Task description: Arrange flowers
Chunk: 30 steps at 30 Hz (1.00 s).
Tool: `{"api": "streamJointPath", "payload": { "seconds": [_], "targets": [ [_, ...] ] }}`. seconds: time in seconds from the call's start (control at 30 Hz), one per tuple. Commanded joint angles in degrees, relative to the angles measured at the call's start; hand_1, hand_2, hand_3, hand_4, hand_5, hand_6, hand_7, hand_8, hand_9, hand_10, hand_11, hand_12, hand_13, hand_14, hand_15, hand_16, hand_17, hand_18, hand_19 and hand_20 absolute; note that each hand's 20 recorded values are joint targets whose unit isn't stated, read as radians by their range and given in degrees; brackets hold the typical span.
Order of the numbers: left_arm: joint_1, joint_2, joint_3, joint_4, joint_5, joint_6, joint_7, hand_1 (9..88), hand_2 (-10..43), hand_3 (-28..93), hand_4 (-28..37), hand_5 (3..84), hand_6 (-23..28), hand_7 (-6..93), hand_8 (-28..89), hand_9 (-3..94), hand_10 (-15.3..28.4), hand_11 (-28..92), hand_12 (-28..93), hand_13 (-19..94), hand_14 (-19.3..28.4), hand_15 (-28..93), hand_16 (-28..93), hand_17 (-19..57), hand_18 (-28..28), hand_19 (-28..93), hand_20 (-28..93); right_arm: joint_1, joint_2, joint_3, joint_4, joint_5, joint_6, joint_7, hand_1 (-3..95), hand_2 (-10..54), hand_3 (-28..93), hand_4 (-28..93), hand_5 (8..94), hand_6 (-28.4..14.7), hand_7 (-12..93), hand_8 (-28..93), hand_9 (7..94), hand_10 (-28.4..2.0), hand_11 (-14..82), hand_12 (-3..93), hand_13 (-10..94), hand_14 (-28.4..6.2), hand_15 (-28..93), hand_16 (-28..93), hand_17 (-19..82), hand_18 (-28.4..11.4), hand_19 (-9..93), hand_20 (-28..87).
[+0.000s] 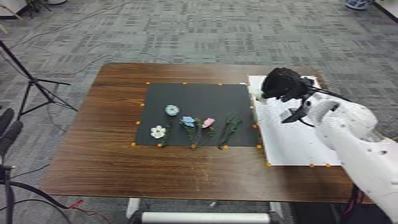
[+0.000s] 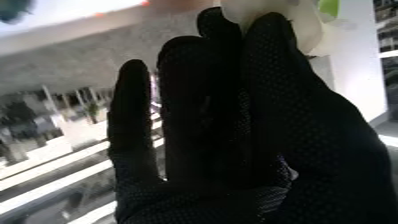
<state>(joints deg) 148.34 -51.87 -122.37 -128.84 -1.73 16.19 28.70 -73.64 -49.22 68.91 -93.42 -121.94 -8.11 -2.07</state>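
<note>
White flower (image 2: 306, 25) is pinched in the right hand (image 1: 282, 84) at the white board (image 1: 298, 142). Other flowers (image 1: 187, 121) are laid on the black mat (image 1: 218, 100). Left hand (image 1: 10, 134) is held straight-fingered.

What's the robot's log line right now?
right hand: pinching pale thing | at: white board | dark mat: white flower, pink flower, blue flowers

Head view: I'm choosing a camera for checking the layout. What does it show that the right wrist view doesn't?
Head view: the black mat, the four flower heads on it, and the tripod.
Right wrist view: a bright green patch beside the pale thing.
Both: the right hand and the pale thing at its fingertips.
</note>
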Motion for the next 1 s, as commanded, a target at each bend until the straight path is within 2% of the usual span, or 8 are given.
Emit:
{"api": "streamJointPath", "payload": {
  "seconds": [0.03,0.17,0.27,0.33,0.6,0.83,0.93,1.0],
  "targets": [
    [-0.61,-0.47,0.03,-0.09,0.49,-0.67,-0.44,19.7,18.8,68,-28.3,35.1,7.4,7.1,-7,29.8,11.8,10,12,20,12.1,19,-3,-4.9,9.3,18,9,1.67,-4.92,-3.8,-1.71,-9.2,-2.62,1.39,60.6,-9.5,63,-28,78.2,4.4,31,-2,87.4,-5.1,5.4,34.8,72,-1.3,50,43,28,-17.6,68,38],
    [-0.89,-0.53,0.55,-0.01,0.58,-0.76,-0.4,19.7,18.8,68,-28.3,35.1,7.4,7.1,-7,29.8,11.8,10,12,20,12.1,19,-3,-4.9,9.3,18,9,2.59,-6.81,-6.13,-0.94,-10.58,-1.84,2.06,60.4,-9.5,63,-28,78.1,4.4,31,-2,87.4,-5.1,5.4,34.8,72,-1.6,50,44,28,-17.9,69,39],
    [-1.85,-0.17,1.65,0.65,0.94,-1.2,-0.54,19.8,18.8,68,-28.3,35.1,7.4,7.1,-7,29.8,11.8,10,12,20,12.0,18,-2,-4.8,9.2,18,9,2.51,-7.4,-7.0,-0.69,-10.66,-1.46,2.14,60.3,-9.5,63,-28,78.2,4.3,31,-2,87.4,-5.1,5.4,34.7,72,-1.6,50,44,28,-18.0,69,39],
    [-1.46,-0.14,1.42,0.63,1.53,-1.67,-0.46,19.9,18.8,68,-28.3,35.1,7.4,7.1,-7,29.8,11.8,10,12,20,12.1,18,-2,-4.8,9.2,17,9,2.07,-8.08,-6.27,-0.71,-11.29,-3.13,1.92,60.5,-9.5,63,-28,78.2,4.3,31,-1,87.4,-5.1,5.4,34.7,72,-1.7,50,44,28,-18.1,69,39],
    [-0.29,-1.05,-0.04,0.14,1.74,-1.13,-0.24,19.9,18.9,68,-28.3,35.0,7.3,6.9,-7,29.7,11.7,10,12,20,12.0,18,-2,-4.9,9.3,17,9,1.52,-7.05,-6.39,-1.43,-13.85,-5.18,2.16,60.7,-9.5,63,-28,78.5,4.2,30,-2,87.4,-5.1,5.4,34.6,72,-1.5,49,44,28,-18.2,69,39],
    [-0.6,-0.07,0.01,0.31,1.39,-0.98,0.47,20.0,18.8,69,-28.3,34.9,7.2,6.8,-7,29.6,11.7,9,12,20,12.0,18,-2,-4.8,9.3,17,9,0.41,-7.17,-6.27,-1.75,-14.14,-7.21,1.67,60.5,-9.5,63,-28,77.6,4.3,31,-2,86.6,-5.0,5.2,34.6,71,-1.3,48,45,28,-18.2,68,38],
    [-0.7,-0.27,-0.16,0.26,1.75,-0.52,0.33,20.0,18.7,69,-28.3,34.9,7.3,6.8,-7,29.5,11.8,9,12,20,12.0,18,-2,-4.8,9.3,17,10,0.67,-7.44,-6.6,-1.55,-13.8,-7.38,1.82,59.9,-9.5,64,-28,75.8,4.2,31,-2,85.5,-5.0,5.1,34.3,71,-1.0,48,45,27,-18.3,68,38],
    [-0.69,-0.29,-0.01,0.06,2.26,0.47,0.67,20.0,18.7,69,-28.3,34.7,7.2,6.7,-7,28.3,11.7,9,12,20,12.0,18,-2,-4.9,9.3,17,10,0.3,-7.44,-6.38,-1.98,-13.49,-7.76,1.91,59.2,-9.5,65,-28,73.9,4.0,31,-2,83.7,-5.2,4.9,33.7,70,-0.7,47,45,27,-18.3,67,38]
  ]
}}
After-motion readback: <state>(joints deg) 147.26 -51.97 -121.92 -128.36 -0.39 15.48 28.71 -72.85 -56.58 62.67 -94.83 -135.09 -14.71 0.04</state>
